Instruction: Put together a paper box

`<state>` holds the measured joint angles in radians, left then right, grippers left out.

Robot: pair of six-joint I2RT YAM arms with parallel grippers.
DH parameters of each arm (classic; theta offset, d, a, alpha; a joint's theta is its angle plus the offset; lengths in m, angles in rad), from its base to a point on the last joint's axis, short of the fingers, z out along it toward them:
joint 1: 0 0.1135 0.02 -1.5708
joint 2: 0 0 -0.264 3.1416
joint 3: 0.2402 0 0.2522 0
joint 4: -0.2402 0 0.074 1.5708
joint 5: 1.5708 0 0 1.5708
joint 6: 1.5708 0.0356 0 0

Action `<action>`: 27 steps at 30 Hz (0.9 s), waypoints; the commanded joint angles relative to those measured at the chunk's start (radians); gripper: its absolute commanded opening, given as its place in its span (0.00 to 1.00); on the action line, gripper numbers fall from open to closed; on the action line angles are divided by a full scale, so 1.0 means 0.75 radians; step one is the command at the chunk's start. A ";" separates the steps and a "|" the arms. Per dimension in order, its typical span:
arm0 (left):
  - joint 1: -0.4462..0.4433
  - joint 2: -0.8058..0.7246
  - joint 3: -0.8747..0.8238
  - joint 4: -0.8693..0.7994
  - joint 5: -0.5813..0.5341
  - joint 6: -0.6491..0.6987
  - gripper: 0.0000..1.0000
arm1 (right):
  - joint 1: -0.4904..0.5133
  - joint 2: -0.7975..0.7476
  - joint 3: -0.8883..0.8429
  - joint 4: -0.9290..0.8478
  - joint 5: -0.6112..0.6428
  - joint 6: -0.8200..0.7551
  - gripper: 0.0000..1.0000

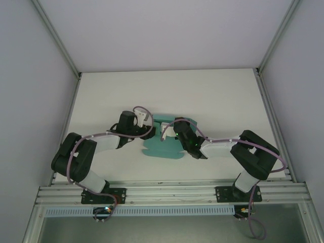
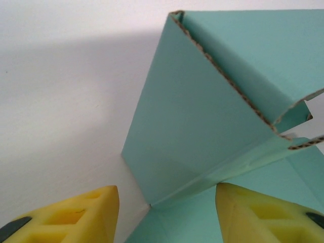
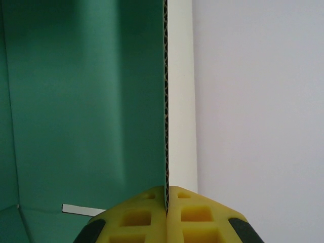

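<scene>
On the table (image 1: 152, 91), the paper box (image 1: 162, 149) is only half-folded, one wall (image 3: 91, 101) pinched by the right claw (image 3: 166, 191); the left claw (image 2: 167, 187) is spread, empty.

Left wrist view | we record the paper box (image 2: 202, 126) with one teal panel folded up, corrugated edge exposed | left gripper (image 2: 167, 207) jaws apart, gripping nothing | one yellow fingertip (image 2: 86, 215) over the white table (image 2: 61, 101), the other over flat card
</scene>
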<state>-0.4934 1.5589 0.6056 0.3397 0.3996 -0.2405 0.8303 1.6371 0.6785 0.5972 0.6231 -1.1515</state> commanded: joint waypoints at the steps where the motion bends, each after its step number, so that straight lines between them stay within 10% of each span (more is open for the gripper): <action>1: -0.015 0.014 0.024 0.091 -0.058 0.034 0.56 | 0.016 -0.035 -0.008 -0.054 -0.019 0.028 0.00; 12: -0.049 0.062 0.012 0.343 -0.203 0.049 0.56 | 0.030 -0.035 0.030 -0.260 -0.097 0.108 0.00; 18: -0.085 0.108 0.043 0.305 -0.278 0.080 0.25 | 0.030 -0.053 0.036 -0.289 -0.089 0.126 0.00; 27: -0.260 0.173 0.036 0.228 -1.049 0.042 0.00 | 0.033 -0.065 0.062 -0.326 -0.028 0.182 0.00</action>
<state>-0.6842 1.6363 0.6235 0.5568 -0.1188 -0.1631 0.8387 1.6089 0.7162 0.4435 0.6247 -1.0534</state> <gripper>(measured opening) 0.104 0.036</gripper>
